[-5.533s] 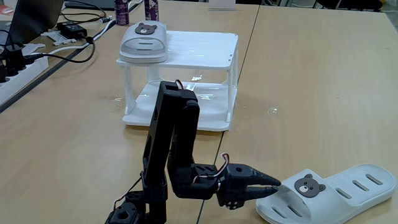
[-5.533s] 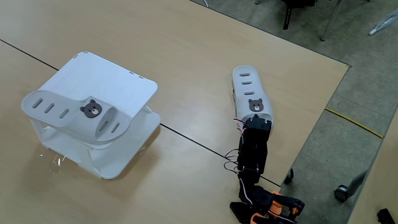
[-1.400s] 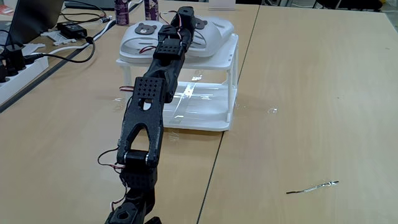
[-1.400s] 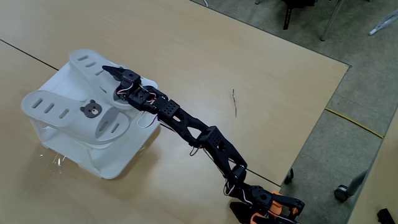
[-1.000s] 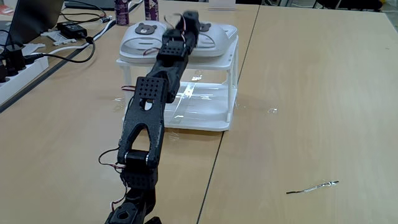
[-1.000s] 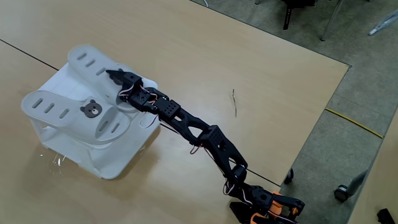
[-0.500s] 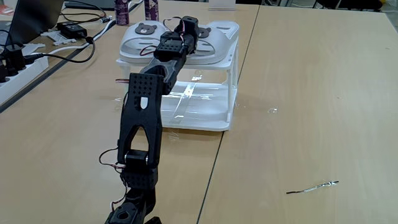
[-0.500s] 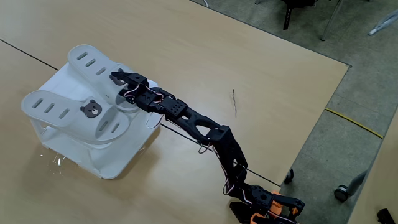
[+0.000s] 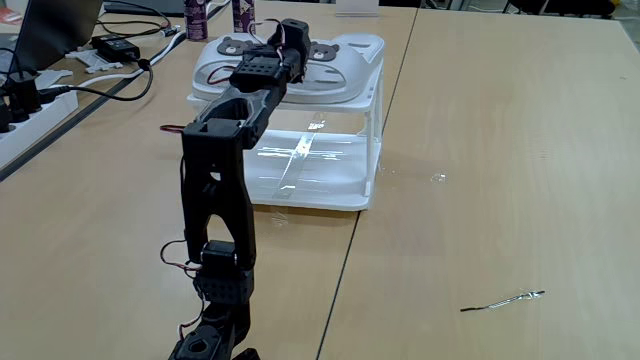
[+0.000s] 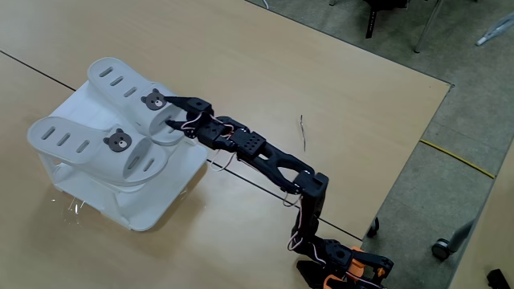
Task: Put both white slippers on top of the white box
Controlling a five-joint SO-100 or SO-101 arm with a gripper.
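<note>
**Both slippers up; ease the claw clear**

Judged from how things lie, the step is retreat: lift back along the arm's line without brushing the toe.

The gripper (image 10: 175, 111), fingers spread and holding nothing, sits at the nearer slipper's (image 10: 128, 84) toe in the frame's upper left. Beyond, the second slipper (image 10: 88, 144) lies alongside, both atop the white box (image 9: 372, 72).
</note>
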